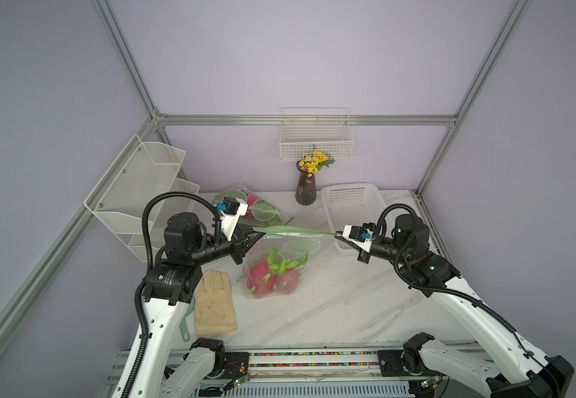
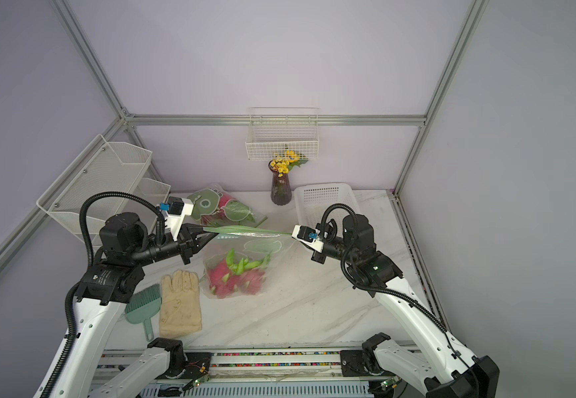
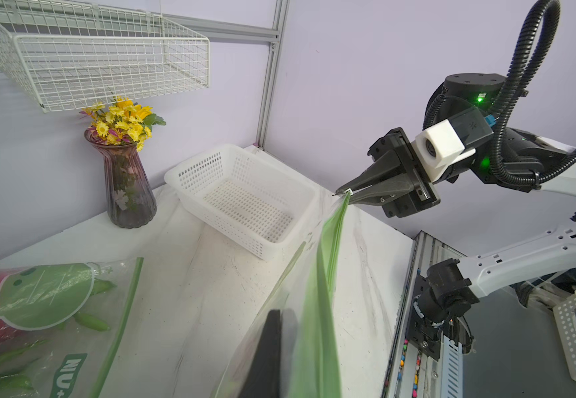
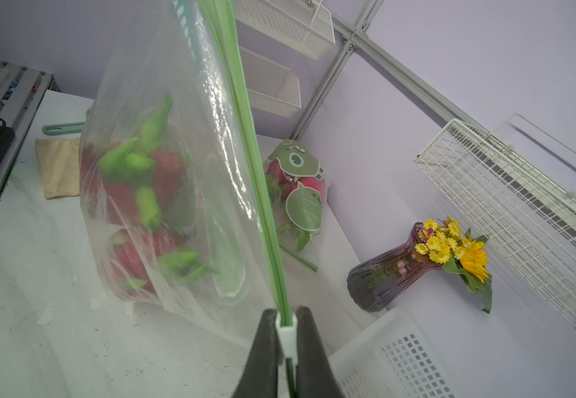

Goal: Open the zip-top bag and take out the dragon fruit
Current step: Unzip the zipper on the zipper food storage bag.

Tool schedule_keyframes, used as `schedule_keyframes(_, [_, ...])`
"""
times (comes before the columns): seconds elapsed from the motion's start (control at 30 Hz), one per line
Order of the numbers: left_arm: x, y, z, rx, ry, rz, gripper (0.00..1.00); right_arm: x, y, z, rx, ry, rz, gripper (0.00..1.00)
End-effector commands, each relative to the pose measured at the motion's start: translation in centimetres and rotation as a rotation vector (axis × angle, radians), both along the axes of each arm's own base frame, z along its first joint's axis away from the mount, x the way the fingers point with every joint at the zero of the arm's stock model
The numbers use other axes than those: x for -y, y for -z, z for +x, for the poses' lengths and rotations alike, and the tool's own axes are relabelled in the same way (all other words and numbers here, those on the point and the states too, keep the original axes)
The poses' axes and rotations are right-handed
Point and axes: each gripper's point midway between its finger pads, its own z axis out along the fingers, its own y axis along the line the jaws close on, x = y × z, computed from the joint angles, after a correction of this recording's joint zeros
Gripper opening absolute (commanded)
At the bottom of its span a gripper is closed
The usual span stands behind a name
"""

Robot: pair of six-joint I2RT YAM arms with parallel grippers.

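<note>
White marbled counter (image 1: 331, 310) filling the lower scene in both top views, cut off at its near edge by the arm rail. Both arms in from the near corners, elbows raised, forearms about level, wrists aimed at each other over the middle of the counter.

Between them a clear zip-top bag (image 1: 317, 256), strung up by its top edge. Sags below that line and seems to rest its bottom on the counter; contact not certain from above. Behind it, near the back wall, a second bag (image 1: 266, 212) with the same green print, half covered by the left wrist camera in the top views and cut off at the frame edge in the left wrist view. Just beyond the right pincer (image 1: 339, 235), a white plastic basket (image 1: 352, 203), its near corner hidden behind that wrist.

Inside the raised bag, low down and well below both pincers, the dragon fruit (image 1: 273, 277): magenta bodies and green scales, smeared by glare and creased plastic, hard to count. Sits nearer the left pincer (image 1: 260, 235) than the right.

Green zipper strip (image 1: 290, 230) taut and straight from one pincer to the other. Sealed or parted along its length: not clear. Left pincer pressed together on one end of the bag's top edge, shown in the left wrist view only as a dark blur of one finger (image 3: 273, 344) behind the plastic. Right pincer clamped on the white slider (image 4: 286, 336) at the opposite end, squeezed from both sides, plain in the right wrist view.
</note>
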Motion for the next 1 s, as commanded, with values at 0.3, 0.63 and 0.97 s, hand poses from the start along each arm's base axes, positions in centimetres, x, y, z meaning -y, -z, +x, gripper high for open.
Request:
schedule_keyframes(0.3, [-0.7, -1.1, 1.2, 0.079, -0.017, -0.075, 0.00, 2.0, -0.7, 0.1, -0.032, 0.067, 0.019, 0.00])
schedule_keyframes(0.63, [1.6, 2.0, 1.3, -0.034, 0.092, -0.132, 0.00, 0.1, -3.5, -0.8, -0.127, -0.040, 0.122, 0.00])
schedule_keyframes(0.97, [4.6, 5.0, 2.1, -0.150, 0.149, -0.119, 0.00, -1.5, -2.9, -0.9, -0.173, -0.051, 0.128, 0.00])
